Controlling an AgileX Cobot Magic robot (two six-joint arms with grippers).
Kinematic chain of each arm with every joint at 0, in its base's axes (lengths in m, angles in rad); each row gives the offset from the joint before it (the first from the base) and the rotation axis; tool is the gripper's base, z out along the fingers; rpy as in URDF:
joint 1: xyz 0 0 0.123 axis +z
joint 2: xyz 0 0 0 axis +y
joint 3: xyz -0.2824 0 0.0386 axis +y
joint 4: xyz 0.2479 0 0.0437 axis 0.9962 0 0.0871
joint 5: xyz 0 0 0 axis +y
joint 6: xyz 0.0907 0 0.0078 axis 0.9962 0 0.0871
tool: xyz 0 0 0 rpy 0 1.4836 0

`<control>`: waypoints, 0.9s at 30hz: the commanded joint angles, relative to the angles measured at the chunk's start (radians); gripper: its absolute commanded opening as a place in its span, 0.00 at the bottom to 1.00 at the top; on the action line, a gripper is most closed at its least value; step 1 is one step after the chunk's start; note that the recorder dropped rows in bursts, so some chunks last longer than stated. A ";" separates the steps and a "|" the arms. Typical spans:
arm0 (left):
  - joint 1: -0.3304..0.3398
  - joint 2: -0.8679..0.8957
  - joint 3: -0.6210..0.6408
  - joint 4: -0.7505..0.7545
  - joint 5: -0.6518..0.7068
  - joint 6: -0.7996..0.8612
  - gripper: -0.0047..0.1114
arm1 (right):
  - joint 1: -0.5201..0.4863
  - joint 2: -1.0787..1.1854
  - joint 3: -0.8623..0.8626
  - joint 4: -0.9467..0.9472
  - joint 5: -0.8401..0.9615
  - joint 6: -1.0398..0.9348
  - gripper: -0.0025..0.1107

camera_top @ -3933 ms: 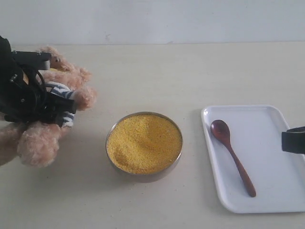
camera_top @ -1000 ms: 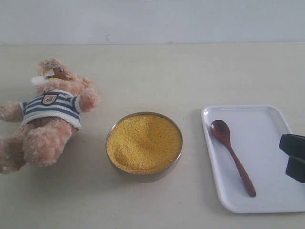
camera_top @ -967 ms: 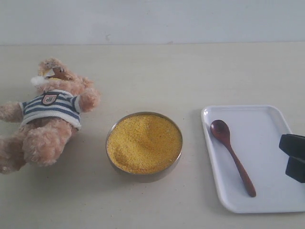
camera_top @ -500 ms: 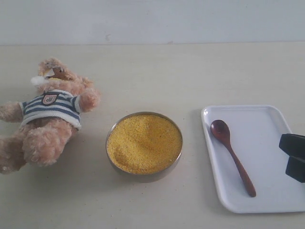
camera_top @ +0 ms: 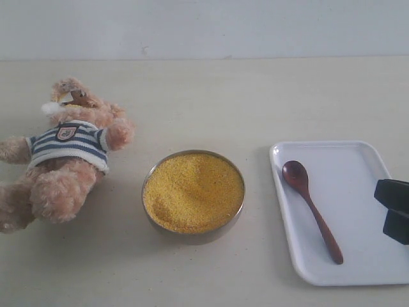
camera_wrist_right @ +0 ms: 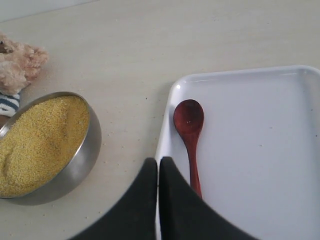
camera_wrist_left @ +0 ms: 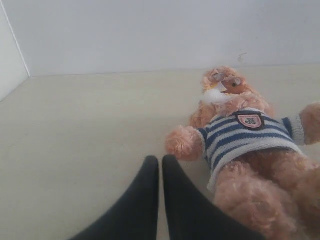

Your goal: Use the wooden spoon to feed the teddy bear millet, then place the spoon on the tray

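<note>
Right hand [camera_wrist_right: 158, 164], pressed together, empty, hangs over the tray [camera_top: 345, 160] by the wooden spoon [camera_top: 314, 214]; left hand [camera_wrist_left: 160, 161], likewise closed, beside the teddy bear [camera_top: 67, 144]; millet [camera_top: 193, 190] between.

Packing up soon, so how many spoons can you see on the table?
1. The wooden spoon lies on the white tray, along the edge nearest the millet. Another could be hidden outside the views.

lab-style test setup: plain beige tabletop [camera_top: 192, 83], blank white wall [camera_top: 204, 25] behind
</note>
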 commanded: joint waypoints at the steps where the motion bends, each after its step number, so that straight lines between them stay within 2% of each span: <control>1: 0.002 -0.002 0.003 -0.012 0.005 0.010 0.08 | 0.000 -0.003 0.004 -0.001 -0.009 -0.001 0.02; 21: 0.002 -0.002 0.003 -0.012 0.005 0.010 0.08 | 0.000 -0.003 0.004 -0.001 -0.009 -0.001 0.02; 27: 0.002 -0.002 0.003 -0.012 0.005 0.010 0.08 | 0.000 -0.003 0.004 -0.045 -0.053 -0.095 0.02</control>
